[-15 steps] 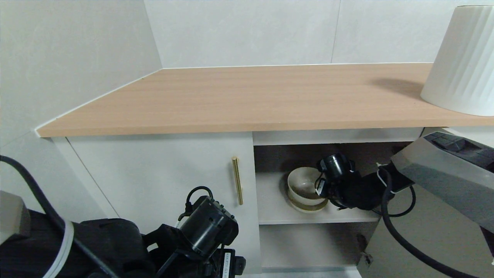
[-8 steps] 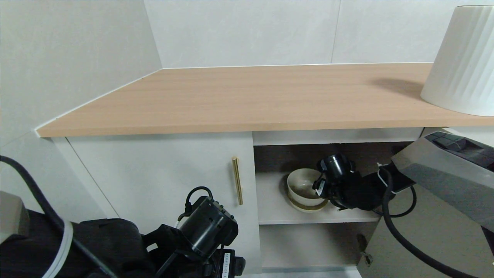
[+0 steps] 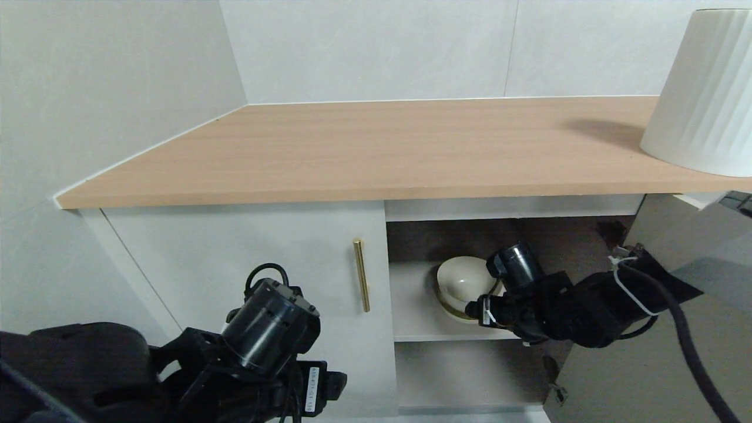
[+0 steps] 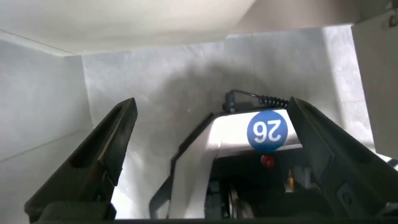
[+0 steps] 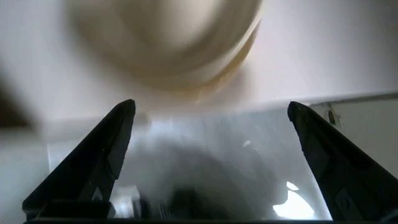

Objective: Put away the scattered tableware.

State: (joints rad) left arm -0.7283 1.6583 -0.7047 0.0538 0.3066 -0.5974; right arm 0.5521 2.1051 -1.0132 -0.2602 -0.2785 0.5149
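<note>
1. White tiled walls are meeting in a corner behind a wooden countertop (image 3: pixel 376 153), and a white lampshade (image 3: pixel 705 94) is standing on its right end.
2. Under the countertop, the left door (image 3: pixel 247 276) with its brass handle (image 3: pixel 361 274) is standing closed. The right door (image 3: pixel 658 364) is hanging open, so the shelf (image 3: pixel 414 314) is lying within reach.
3. The cream bowl (image 3: pixel 464 280) is sitting on that shelf, stacked on 1 flatter dish (image 3: pixel 453 312) with a darker rim. Stacking is probably saving room, and I judge this piece already put away.
4. The right gripper (image 3: pixel 484 310) is hovering just in front of the shelf edge. Its 2 fingers are spread wide with nothing between them, and the right wrist view is showing the bowl beyond the fingertips, not inside them.
5. The right arm is lying low and nearly level, coming in from the right side and pointing toward the bowl.
6. The left gripper (image 3: pixel 320 389) is hanging low before the closed door, likewise spread and empty, probably parked out of the way.
</note>
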